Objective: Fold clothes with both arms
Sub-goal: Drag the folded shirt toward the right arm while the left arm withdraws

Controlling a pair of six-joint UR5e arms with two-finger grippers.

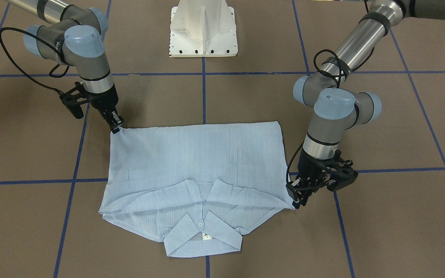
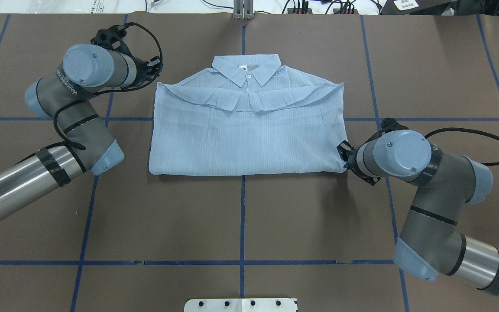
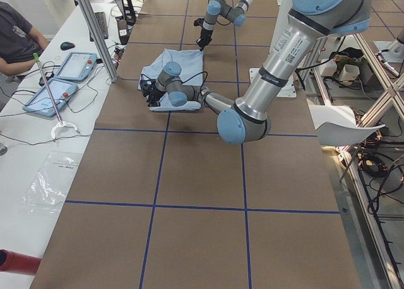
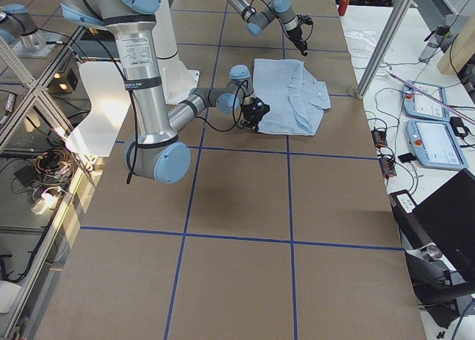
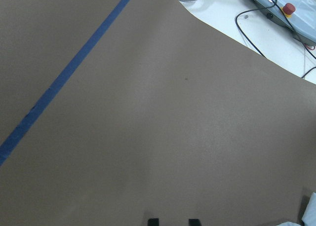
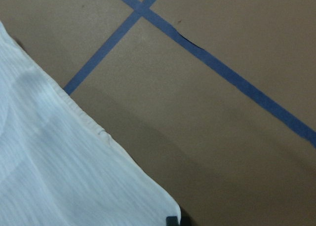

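While the right gripper [image 1: 116, 126] clamps the shirt's [image 1: 195, 154] near right hem corner, the left gripper [image 1: 299, 200] sits jaws apart just left of its far shoulder corner.

Light-blue striped shirt [image 2: 245, 138] lies flat, folded, collar [image 2: 247, 71] farthest from me; my right gripper [image 1: 116, 127] pinches its near corner, left gripper [image 1: 298, 201] parted beside its shoulder
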